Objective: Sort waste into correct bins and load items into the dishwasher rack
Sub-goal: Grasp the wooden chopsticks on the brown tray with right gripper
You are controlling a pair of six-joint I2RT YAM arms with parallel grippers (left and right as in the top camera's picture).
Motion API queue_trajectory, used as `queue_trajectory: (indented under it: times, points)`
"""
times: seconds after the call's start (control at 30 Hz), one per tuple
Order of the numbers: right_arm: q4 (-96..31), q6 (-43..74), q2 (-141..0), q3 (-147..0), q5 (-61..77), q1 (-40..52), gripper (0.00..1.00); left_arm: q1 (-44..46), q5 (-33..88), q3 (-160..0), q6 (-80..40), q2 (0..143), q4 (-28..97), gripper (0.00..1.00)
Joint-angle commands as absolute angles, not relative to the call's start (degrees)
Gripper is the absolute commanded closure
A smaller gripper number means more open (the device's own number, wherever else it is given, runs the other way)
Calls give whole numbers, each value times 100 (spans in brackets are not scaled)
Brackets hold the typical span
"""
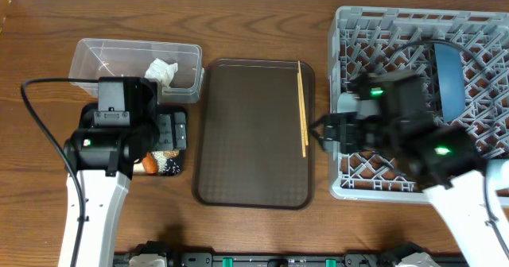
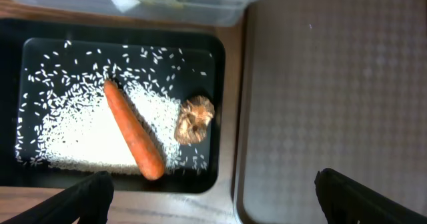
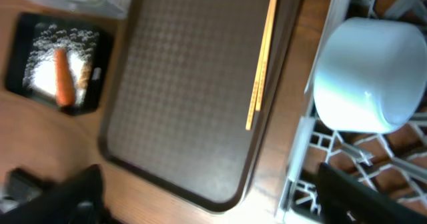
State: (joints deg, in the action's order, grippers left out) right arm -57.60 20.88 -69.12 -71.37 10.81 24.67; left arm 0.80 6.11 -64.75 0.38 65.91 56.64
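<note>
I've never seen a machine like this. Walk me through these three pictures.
This is a robot with two arms at a table. One picture looks down from overhead. The other two come from a camera on each wrist, so the dark shapes at their lower edges are that arm's own fingers.

On the table:
- a clear tub holding crumpled paper
- a black tray with a carrot, rice and a brown food lump
- a brown serving tray with chopsticks
- a grey rack holding a white bowl and a blue plate

The left end effector hovers over the black tray, the right end effector by the rack's edge. Both are open and hold nothing.
</note>
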Motion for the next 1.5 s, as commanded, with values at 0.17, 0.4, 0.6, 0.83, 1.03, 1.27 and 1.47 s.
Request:
queue_trajectory:
  times: [0.17, 0.4, 0.6, 0.83, 1.03, 1.27, 1.47]
  points:
    - [-4764, 3020, -8438, -7111, -464, 3465, 51, 56, 794, -6569, 451, 6539, 6093, 2]
    - [-3636, 3017, -9852, -7111, -718, 3212, 65, 56, 794, -6569, 449, 6547, 6093, 2]
    - [-2864, 2882, -10510, -7111, -751, 2860, 57, 56, 794, -6569, 449, 6547, 6093, 2]
    - [-2250, 2858, -11227, -7111, -751, 2668, 60, 56, 794, -6569, 449, 6547, 6093, 2]
    - [-1900, 2421, -11671, -7111, -707, 2670, 69, 56, 794, -6569, 449, 6547, 6093, 2]
    - [-1907, 2316, -11671, -7120, -729, 2648, 99, 56, 794, -6569, 449, 6547, 6090, 2]
    - [-2021, 2056, -11225, -7120, -727, 2655, 99, 56, 794, -6569, 449, 6547, 6090, 2]
